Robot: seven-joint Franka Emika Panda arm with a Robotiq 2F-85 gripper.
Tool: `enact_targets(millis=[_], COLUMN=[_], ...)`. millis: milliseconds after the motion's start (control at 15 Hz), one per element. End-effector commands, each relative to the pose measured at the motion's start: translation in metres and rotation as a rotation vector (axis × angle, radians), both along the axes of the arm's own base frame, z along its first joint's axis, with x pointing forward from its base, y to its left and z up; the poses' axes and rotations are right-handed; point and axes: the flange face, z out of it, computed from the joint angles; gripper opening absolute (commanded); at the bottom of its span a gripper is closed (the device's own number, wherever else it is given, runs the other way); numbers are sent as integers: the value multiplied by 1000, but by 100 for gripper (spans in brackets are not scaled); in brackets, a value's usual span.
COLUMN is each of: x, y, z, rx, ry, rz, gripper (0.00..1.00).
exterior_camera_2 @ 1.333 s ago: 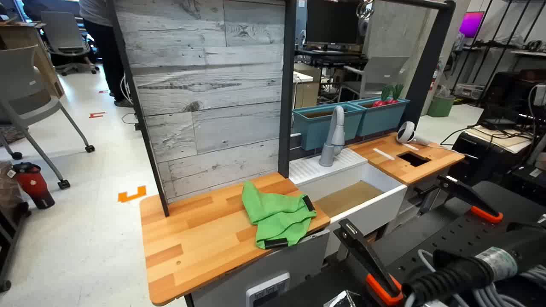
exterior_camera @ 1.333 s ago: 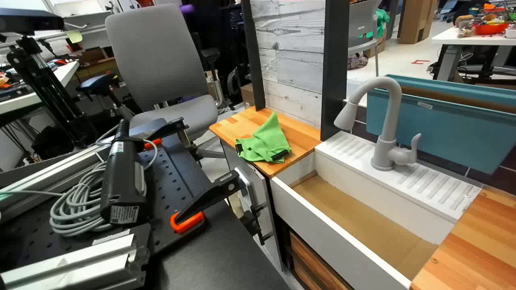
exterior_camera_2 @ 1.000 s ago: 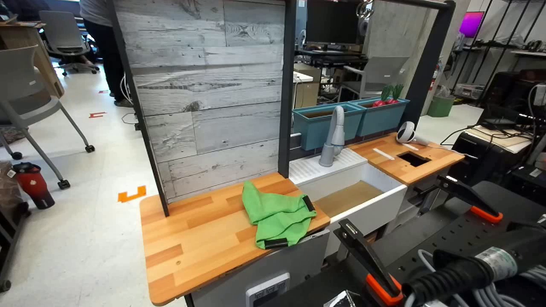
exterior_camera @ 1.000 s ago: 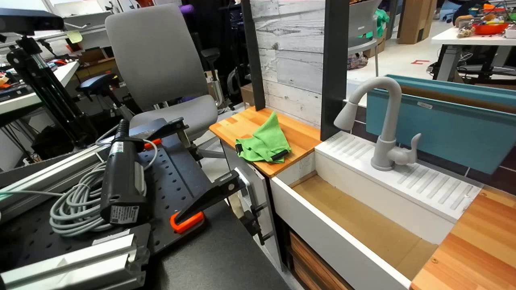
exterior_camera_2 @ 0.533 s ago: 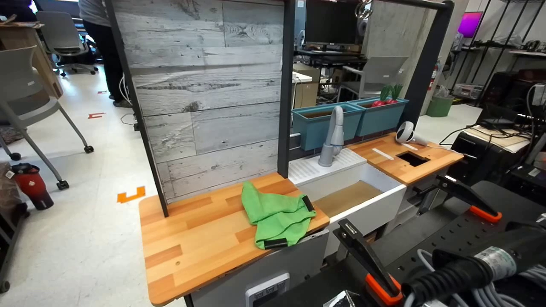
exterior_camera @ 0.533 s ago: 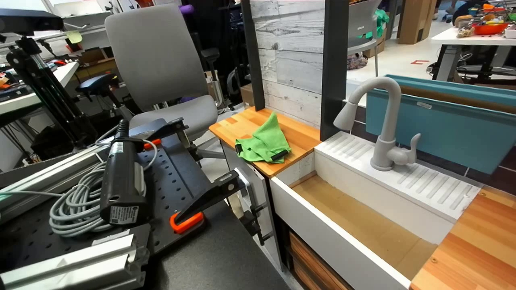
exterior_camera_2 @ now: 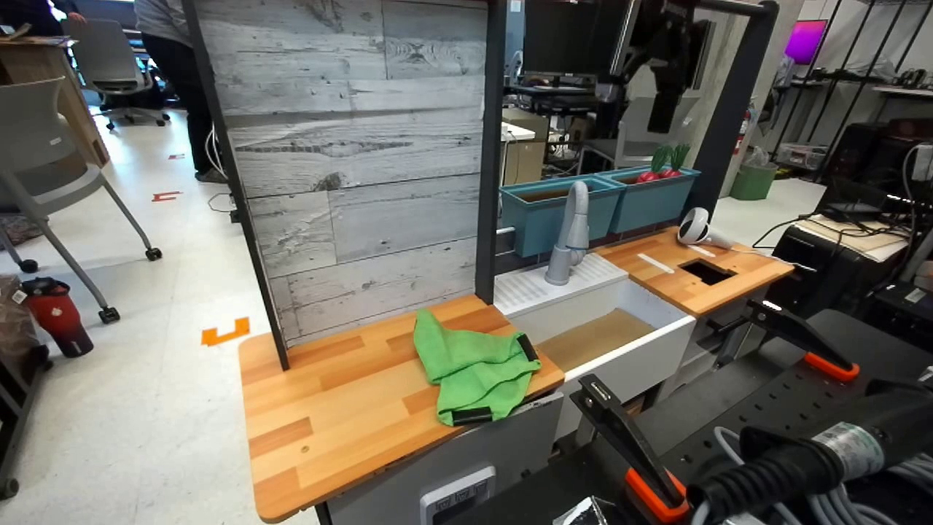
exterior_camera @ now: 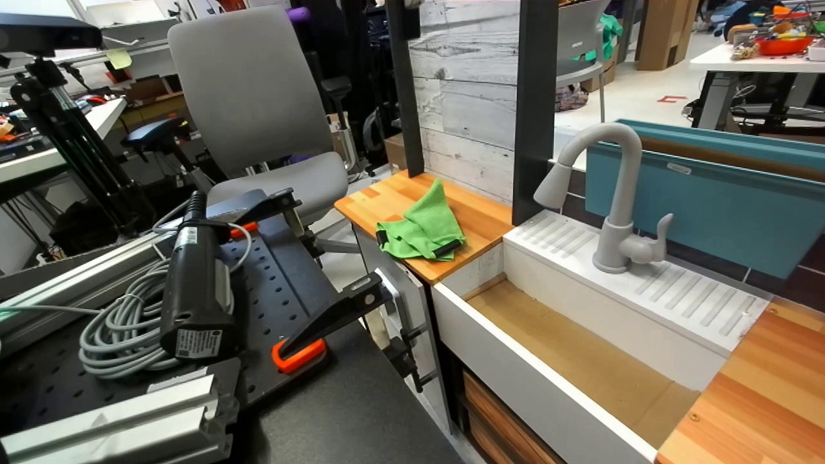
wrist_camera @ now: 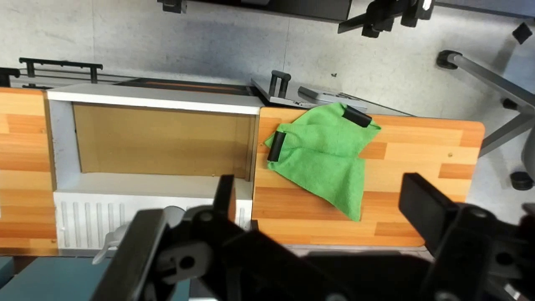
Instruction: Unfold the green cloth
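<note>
A gripper point(wrist_camera: 319, 188) is hovering, fingers point(wrist_camera: 426, 205) standing wide apart. Well below, a green cloth point(wrist_camera: 322, 154) is lying rumpled on a counter point(wrist_camera: 422, 146).

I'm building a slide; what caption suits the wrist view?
Seen past the open gripper, the creased green cloth lies on a butcher-block counter beside a sink.

in your wrist view you have soft, matt green cloth point(wrist_camera: 324, 156) at three o'clock; smooth wooden counter point(wrist_camera: 418, 163) beneath; matt, cardboard-like sink floor point(wrist_camera: 163, 140) at nine.
</note>
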Motion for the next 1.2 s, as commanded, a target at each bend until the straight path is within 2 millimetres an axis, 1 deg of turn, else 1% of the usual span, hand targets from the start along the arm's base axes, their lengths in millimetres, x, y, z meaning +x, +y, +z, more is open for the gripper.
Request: enact_targets(millis=[0, 333, 400, 533, 667, 800, 1133], x=[3, 8, 8, 10, 13, 19, 37], y=[0, -1, -1, 3, 8, 12, 13], z=[-5, -1, -5, -24, -47, -78, -162], rx=[-1, -1, -25, -42, -58, -73, -84], ry=[8, -3, -43, -66, -93, -92, -14], rz=[-1, -3, -18, -23, -19, -10, -20], gripper=[100, 100, 100, 100, 100, 100, 100])
